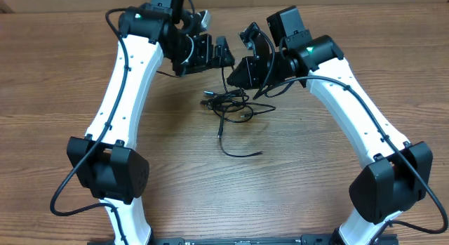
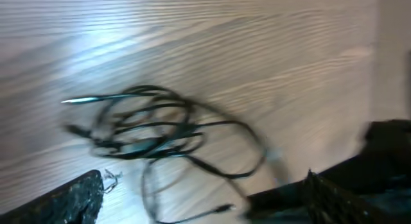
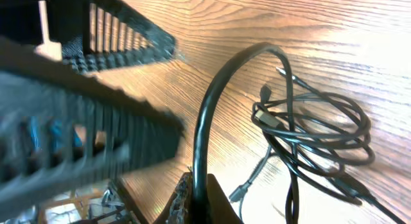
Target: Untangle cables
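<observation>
The cables (image 1: 228,101) lie as a tangled bundle of thin black cords on the wooden table, behind the middle. One loose strand (image 1: 231,148) runs toward the front. My right gripper (image 1: 238,69) is just above and behind the bundle. In the right wrist view it (image 3: 200,198) is shut on one cable, which arches up and over into the bundle (image 3: 314,131). My left gripper (image 1: 223,52) hovers close beside the right one with its fingers wide apart and empty. The left wrist view is blurred; the bundle (image 2: 148,128) lies beyond the open jaws (image 2: 199,208).
The wooden table (image 1: 70,76) stretches to both sides and toward the front. The two white arms curve in from the front corners and their grippers nearly meet above the bundle. The left gripper's ribbed fingers (image 3: 122,38) fill the upper left of the right wrist view.
</observation>
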